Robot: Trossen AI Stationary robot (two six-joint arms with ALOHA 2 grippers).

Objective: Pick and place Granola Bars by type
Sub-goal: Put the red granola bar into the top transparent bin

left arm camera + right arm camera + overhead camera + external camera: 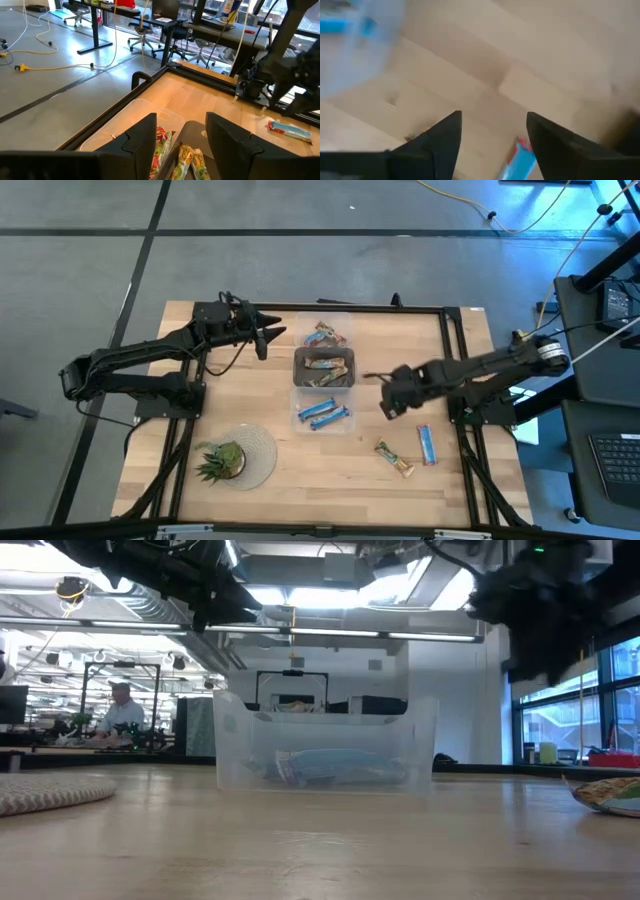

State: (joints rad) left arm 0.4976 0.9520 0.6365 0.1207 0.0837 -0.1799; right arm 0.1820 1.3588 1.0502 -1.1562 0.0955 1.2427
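Note:
Two clear tubs and a dark grey one between them stand in a row mid-table. The far tub [325, 335] holds mixed red-and-green wrapped bars [186, 160], the middle tub [324, 368] holds brown bars, and the near tub [322, 414] holds blue bars [330, 765]. A loose blue bar [427, 445] and a gold-brown bar [394, 459] lie flat on the table at the near right. My left gripper [268, 337] is open and empty, just left of the far tub and above it [181, 135]. My right gripper [388, 400] is open and empty above bare table right of the tubs, with the loose blue bar [520, 160] below it.
A green potted plant [222, 460] stands on a round woven mat [258, 452] at the near left. A black frame [400, 307] runs along the table's far and side edges. Bare wood lies between the tubs and the loose bars.

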